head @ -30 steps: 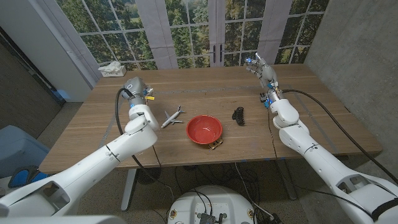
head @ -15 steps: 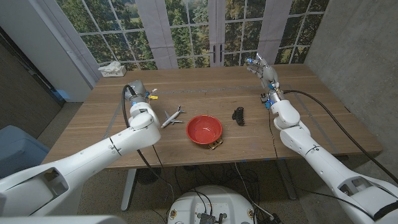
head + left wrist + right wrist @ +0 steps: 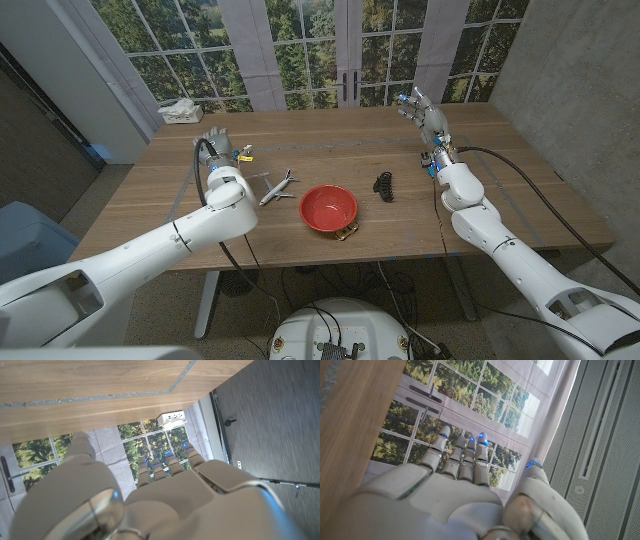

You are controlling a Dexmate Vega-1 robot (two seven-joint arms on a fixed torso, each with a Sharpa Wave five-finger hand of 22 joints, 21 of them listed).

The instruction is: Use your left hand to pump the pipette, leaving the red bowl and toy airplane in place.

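My left hand (image 3: 214,140) is held up over the table's far left part, fingers straight and a little apart, holding nothing; the left wrist view shows its fingers (image 3: 167,462) stretched toward the windows. The toy airplane (image 3: 278,187), white with dark trim, lies on the wood just right of that wrist. A thin pale thing (image 3: 258,172) beside it is too small to identify. The red bowl (image 3: 328,207) stands near the table's middle. My right hand (image 3: 421,110) hovers over the far right, fingers (image 3: 465,457) spread and holding nothing.
A black hair clip (image 3: 384,186) lies right of the bowl. A small gold object (image 3: 347,233) peeks out from under the bowl's near side. A tissue box (image 3: 180,110) sits at the far left corner. The wooden table (image 3: 500,200) ends close to my right arm.
My left hand has gone from a rounded, curled shape to straightened fingers, and its forearm has swung slightly right toward the airplane. The right arm, bowl and airplane have stayed put.
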